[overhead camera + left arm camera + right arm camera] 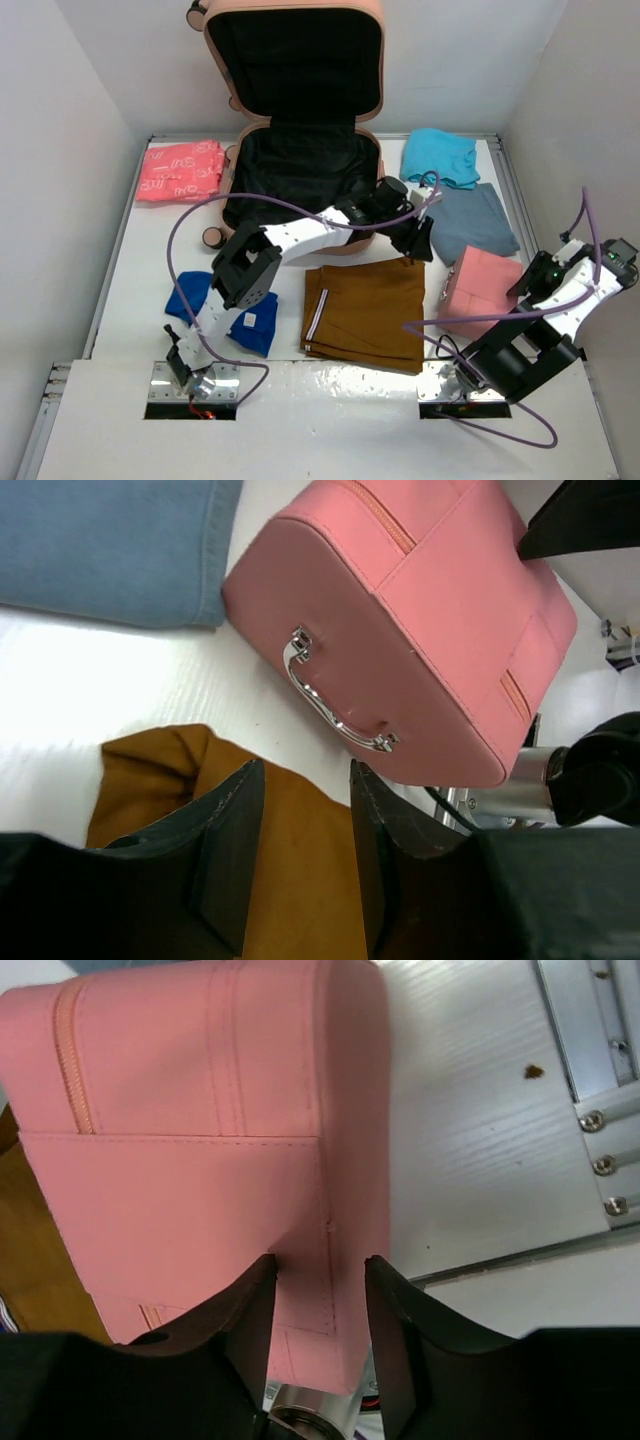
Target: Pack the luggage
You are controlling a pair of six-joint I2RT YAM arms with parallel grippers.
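left gripper (303,770): jaws stood part-spread over brown garment (300,880) corner; they were closing well above the table. right gripper (320,1260): jaws part-spread at pink pouch (200,1090), grip unclear. luggage (300,165) lay open just behind the left jaws.

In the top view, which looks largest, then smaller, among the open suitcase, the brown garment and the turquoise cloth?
Largest to smallest:
1. suitcase
2. brown garment
3. turquoise cloth
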